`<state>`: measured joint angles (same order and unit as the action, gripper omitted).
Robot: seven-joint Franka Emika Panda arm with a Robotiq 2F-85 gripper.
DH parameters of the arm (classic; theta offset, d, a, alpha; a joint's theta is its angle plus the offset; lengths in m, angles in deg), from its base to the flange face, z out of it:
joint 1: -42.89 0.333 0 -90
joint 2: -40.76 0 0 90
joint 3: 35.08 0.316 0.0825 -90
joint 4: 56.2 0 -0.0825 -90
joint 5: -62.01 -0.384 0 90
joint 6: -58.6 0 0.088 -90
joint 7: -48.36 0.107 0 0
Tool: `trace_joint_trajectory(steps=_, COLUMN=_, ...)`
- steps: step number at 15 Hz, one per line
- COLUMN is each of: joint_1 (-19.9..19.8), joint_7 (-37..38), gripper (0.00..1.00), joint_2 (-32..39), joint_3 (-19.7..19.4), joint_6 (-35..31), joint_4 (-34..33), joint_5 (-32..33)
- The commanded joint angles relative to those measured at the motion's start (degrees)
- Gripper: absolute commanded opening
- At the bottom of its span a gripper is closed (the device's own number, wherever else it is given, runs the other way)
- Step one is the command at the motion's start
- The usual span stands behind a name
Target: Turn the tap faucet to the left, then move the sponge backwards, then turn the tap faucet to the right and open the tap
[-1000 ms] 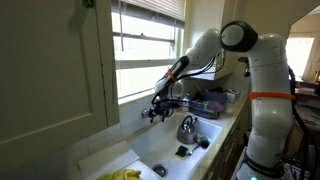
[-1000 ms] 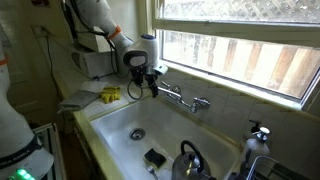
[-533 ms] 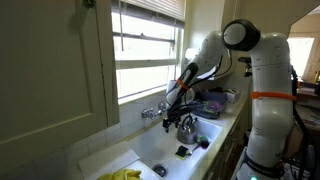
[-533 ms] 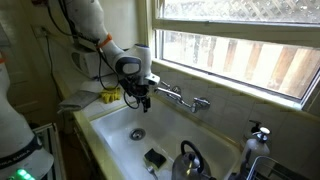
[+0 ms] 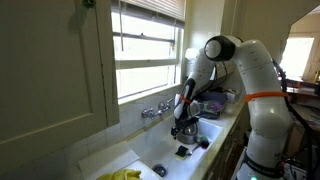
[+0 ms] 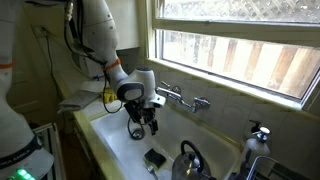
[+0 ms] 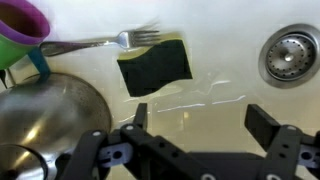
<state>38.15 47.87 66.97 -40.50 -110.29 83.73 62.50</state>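
Tap faucet, look: small shiny chrome tap faucet (image 6: 186,99) with a short spout and knob handles.
Tap faucet, place: mounted on the back wall of the sink (image 6: 210,135), above the basin; I cannot tell which way its spout points.
Sponge, look: my wrist view shows the sponge (image 7: 155,66) as a dark squarish pad with a yellow edge.
Sponge, pose: flat on the white sink floor, slightly askew, well apart from the tap faucet.

In an exterior view the camera stands by a cupboard door (image 5: 55,80) and looks lengthwise along the sink (image 5: 145,150) from mid-range. In an exterior view it faces the window (image 6: 240,45), looking down into that sink. My wrist camera stares straight down, close, at the sink floor. All three share the sponge (image 7: 155,65) and kettle (image 7: 40,115).
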Motion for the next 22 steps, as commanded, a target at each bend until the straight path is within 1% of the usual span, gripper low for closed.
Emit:
trace_joint_trajectory(steps=1, joint_1=-2.33, joint_7=-2.03, gripper=1.0, joint_2=8.87, joint_3=0.92, joint_6=-2.68, joint_4=-4.79, joint_5=0.03)
trace_joint_trajectory(steps=4, joint_1=-3.4, joint_7=-1.87, gripper=1.0, joint_2=13.84, joint_3=1.06, joint_6=-3.36, joint_4=-7.72, joint_5=-0.31)
trace_joint_trajectory(steps=9, joint_1=-4.94, joint_7=0.7, gripper=1.0, joint_2=22.69, joint_3=2.19, joint_6=-8.09, joint_4=-13.2, joint_5=-2.53)
trace_joint_trajectory(steps=10, joint_1=-5.9, joint_7=0.87, gripper=1.0, joint_2=24.06, joint_3=3.16, joint_6=-8.3, joint_4=-14.23, joint_5=-3.1)
trace_joint_trajectory(steps=12, joint_1=-6.48, joint_7=2.05, gripper=1.0, joint_2=26.87, joint_3=3.82, joint_6=-9.76, joint_4=-16.28, joint_5=-4.27)
trace_joint_trajectory(steps=15, joint_1=-8.97, joint_7=3.96, gripper=1.0, joint_2=30.23, joint_3=6.37, joint_6=-12.96, joint_4=-18.87, joint_5=-6.85)
trace_joint_trajectory(steps=16, joint_1=-9.32, joint_7=4.24, gripper=0.75, joint_2=31.17, joint_3=6.79, joint_6=-13.46, joint_4=-19.7, joint_5=-7.2)
trace_joint_trajectory(steps=17, joint_1=-9.18, joint_7=4.68, gripper=0.73, joint_2=32.18, joint_3=6.75, joint_6=-14.31, joint_4=-20.46, joint_5=-7.66)
trace_joint_trajectory(steps=21, joint_1=-9.83, joint_7=6.09, gripper=0.46, joint_2=33.16, joint_3=7.37, joint_6=-15.35, joint_4=-21.93, joint_5=-8.93)
trace_joint_trajectory(steps=22, joint_1=-9.44, joint_7=6.5, gripper=0.37, joint_2=33.22, joint_3=7.65, joint_6=-15.7, joint_4=-22.43, joint_5=-9.09)
